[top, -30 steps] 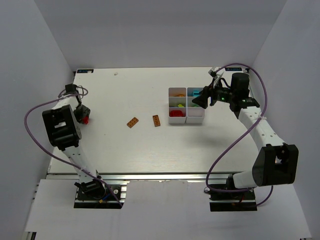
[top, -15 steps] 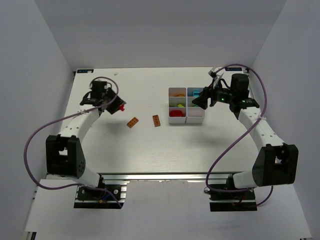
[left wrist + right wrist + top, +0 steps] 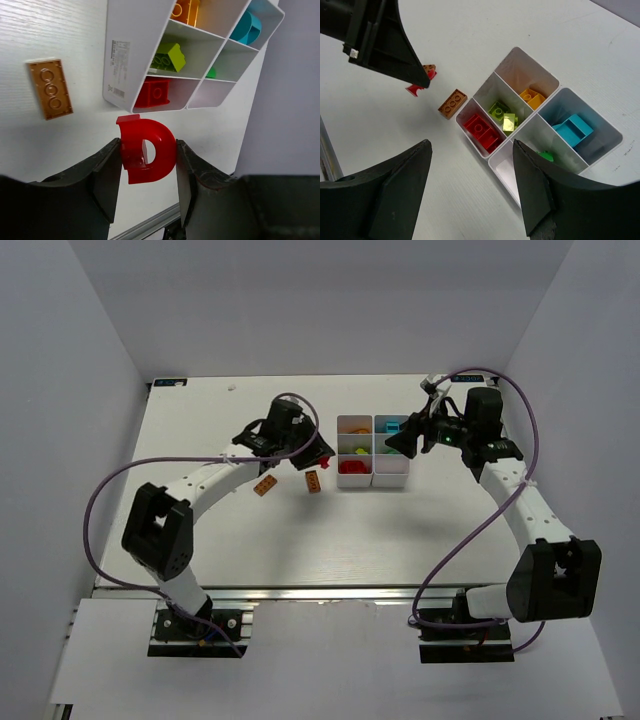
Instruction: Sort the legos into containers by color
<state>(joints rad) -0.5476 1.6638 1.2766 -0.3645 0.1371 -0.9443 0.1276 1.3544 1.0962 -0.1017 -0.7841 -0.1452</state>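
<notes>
My left gripper [image 3: 147,150] is shut on a red arch-shaped lego [image 3: 150,150] and holds it above the table just left of the white tray [image 3: 372,452]; in the top view the piece [image 3: 322,461] hangs near the tray's near-left corner. That corner compartment holds a red brick [image 3: 152,92]. Lime bricks [image 3: 502,115], an orange one [image 3: 532,97], a teal one [image 3: 572,129] and a green one [image 3: 546,156] fill other compartments. Two brown bricks [image 3: 265,485] [image 3: 313,481] lie on the table. My right gripper [image 3: 400,443] hovers open over the tray's right side, holding nothing.
The tray's near-right compartment [image 3: 507,172] holds nothing. The left arm [image 3: 215,475] stretches across the table's middle-left, its gripper over the brown bricks. White walls close in the table on the left, back and right.
The left arm has swung from the table's left edge across to the tray, carrying the red piece. The right arm has hardly moved.
</notes>
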